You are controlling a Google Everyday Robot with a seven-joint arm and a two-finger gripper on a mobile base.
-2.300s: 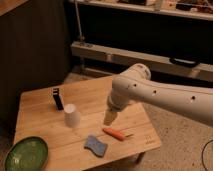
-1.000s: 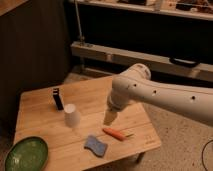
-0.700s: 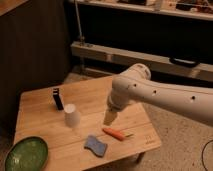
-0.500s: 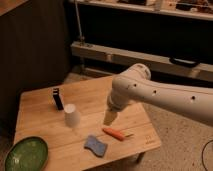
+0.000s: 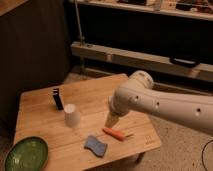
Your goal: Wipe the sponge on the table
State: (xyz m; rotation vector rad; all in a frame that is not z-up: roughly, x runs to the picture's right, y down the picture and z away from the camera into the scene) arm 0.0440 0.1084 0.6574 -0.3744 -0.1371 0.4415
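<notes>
Dark walls and a long grey shelf (image 5: 137, 56) stand behind a low wooden desk (image 5: 40, 107). Over the right part of the desk hangs the claw (image 5: 109, 122). It points down at the wood, its two fingers are apart, and it holds nothing. It sits at the end of a big white arm (image 5: 165, 106) with small dark dots, which comes in from the right side of the picture. Just beside the claw, a little nearer the front edge, lies a thin orange stick (image 5: 114, 133) that looks like a carrot. The blue sponge (image 5: 95, 145) lies flat on the desk close to the front edge, next to the stick's left end, and the claw is not touching it. On the other side of the claw, near the middle of the desk, stands a white cup (image 5: 72, 116). Behind the cup a small black block (image 5: 58, 99) stands up straight. Far off at the front left corner rests a round green plate (image 5: 26, 154).
</notes>
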